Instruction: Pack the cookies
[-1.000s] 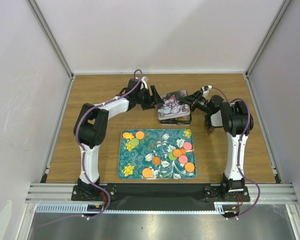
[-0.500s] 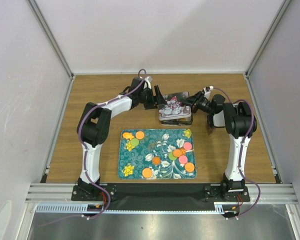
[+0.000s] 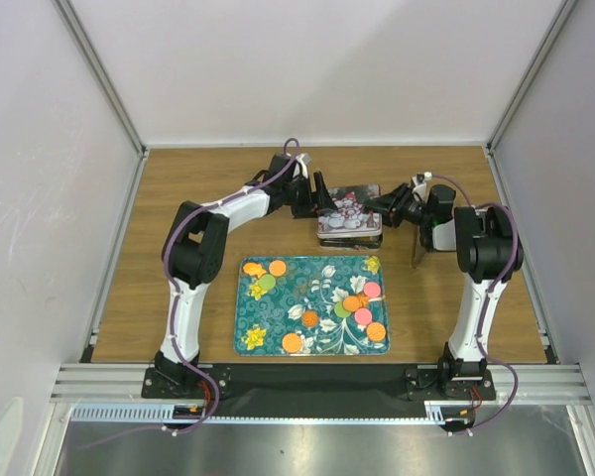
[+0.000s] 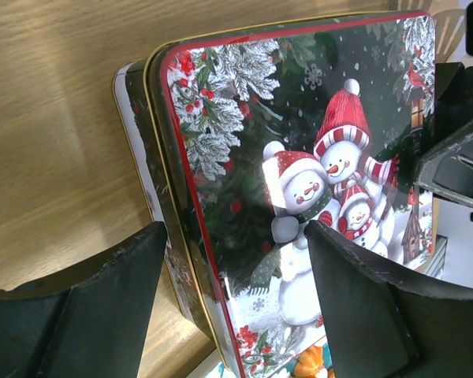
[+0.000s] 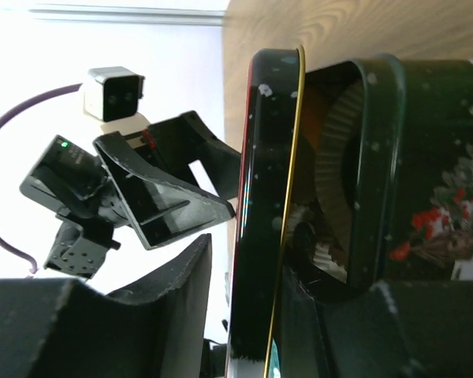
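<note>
Several cookies lie on the teal tray, among them an orange one, a green one and a pink one. Behind the tray stands a tin with a snowman lid lifted off it and tilted. My left gripper is open, its jaws wide on either side of the lid's left edge. My right gripper straddles the lid's right rim. One finger is under the lid and a thin gap shows at the other.
White paper cups sit inside the tin base. The tray has printed yellow and white flowers. Metal frame posts and white walls enclose the wooden table. Both arms meet over the tin at the back.
My left arm has reached further right, so its jaws now sit at the lid's left edge. The right gripper has shifted slightly right, and the lid lies a little flatter.
</note>
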{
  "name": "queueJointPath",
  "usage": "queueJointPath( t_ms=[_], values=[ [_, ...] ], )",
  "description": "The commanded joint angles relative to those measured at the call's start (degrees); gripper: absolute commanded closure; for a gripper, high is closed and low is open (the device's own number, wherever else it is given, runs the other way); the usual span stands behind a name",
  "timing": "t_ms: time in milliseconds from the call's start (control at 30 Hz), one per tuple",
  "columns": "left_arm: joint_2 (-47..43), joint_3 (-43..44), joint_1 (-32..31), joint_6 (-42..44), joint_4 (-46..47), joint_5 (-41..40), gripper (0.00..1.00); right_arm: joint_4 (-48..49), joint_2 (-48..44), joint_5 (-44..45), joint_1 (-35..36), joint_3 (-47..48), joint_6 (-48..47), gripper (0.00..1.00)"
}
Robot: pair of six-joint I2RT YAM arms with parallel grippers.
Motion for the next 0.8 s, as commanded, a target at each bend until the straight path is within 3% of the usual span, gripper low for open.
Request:
queueJointPath(
  t_ms=[0, 500, 767],
  values=[
    [0.6, 3.4, -0.8, 2.0, -1.1, 0.4, 0.22, -6.1, -4.4, -0.3, -0.4, -0.3, -6.3, 0.60],
    [1.0, 4.3, -1.6, 2.9, -2.8, -0.4, 0.23, -9.3, -7.1, -0.2, -4.4, -4.2, -9.6, 0.56],
    [1.0, 4.7, -2.0, 3.4, -3.7, -1.0, 0.23, -16.0, -9.3, 0.8, -5.5, -4.4, -14.2, 0.54]
  ],
)
